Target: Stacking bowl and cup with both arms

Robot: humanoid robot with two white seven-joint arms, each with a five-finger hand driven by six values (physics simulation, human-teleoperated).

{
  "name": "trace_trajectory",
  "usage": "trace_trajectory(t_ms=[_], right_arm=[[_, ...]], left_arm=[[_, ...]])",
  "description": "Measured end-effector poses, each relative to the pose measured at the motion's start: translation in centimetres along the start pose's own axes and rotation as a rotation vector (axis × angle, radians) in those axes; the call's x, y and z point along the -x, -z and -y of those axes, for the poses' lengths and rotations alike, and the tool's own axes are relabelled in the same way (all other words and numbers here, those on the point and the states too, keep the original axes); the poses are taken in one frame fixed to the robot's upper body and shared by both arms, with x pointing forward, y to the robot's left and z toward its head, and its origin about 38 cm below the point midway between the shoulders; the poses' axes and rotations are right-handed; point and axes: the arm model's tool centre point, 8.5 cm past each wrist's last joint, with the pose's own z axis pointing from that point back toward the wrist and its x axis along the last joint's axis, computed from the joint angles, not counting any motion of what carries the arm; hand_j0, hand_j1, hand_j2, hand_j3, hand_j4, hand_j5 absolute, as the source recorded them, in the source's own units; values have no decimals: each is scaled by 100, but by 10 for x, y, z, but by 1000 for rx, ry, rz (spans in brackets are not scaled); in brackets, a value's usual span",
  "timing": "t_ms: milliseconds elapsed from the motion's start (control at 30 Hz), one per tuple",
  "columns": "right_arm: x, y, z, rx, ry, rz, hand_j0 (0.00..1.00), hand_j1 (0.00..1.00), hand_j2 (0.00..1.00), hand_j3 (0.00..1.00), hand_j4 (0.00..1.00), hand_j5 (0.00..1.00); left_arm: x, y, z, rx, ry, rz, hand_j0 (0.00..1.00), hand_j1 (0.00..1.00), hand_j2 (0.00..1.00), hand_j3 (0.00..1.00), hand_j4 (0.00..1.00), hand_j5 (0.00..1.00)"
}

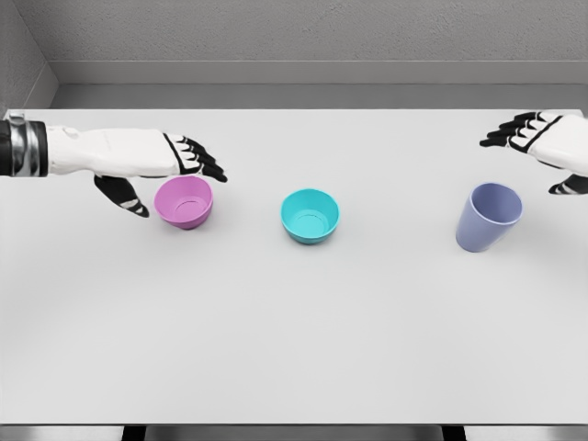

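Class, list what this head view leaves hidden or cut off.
1. Right hand: its arm is cut off by the picture's right edge.
2. Pink bowl: far rim partly covered by the left hand; contact unclear.
3. Purple cup: inner bottom hidden by its own wall.

Three upright, empty vessels stand in a row across the surface's middle, well apart. The pink bowl (184, 202) sits toward the left edge, the teal bowl (310, 216) at centre, the lavender cup (489, 217) toward the right edge.
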Motion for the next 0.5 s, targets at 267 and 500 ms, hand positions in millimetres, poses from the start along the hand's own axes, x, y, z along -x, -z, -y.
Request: trace_trajectory(t_ms=[267, 500], right_arm=[[-5, 5, -9, -25, 10, 20, 100, 100, 100, 100, 100, 100], [-8, 8, -10, -22, 14, 28, 100, 100, 100, 100, 100, 100]], left_arm=[[5, 9, 5, 9, -8, -7, 100, 100, 100, 100, 100, 100], [9, 17, 6, 8, -15, -10, 100, 100, 100, 100, 100, 100]])
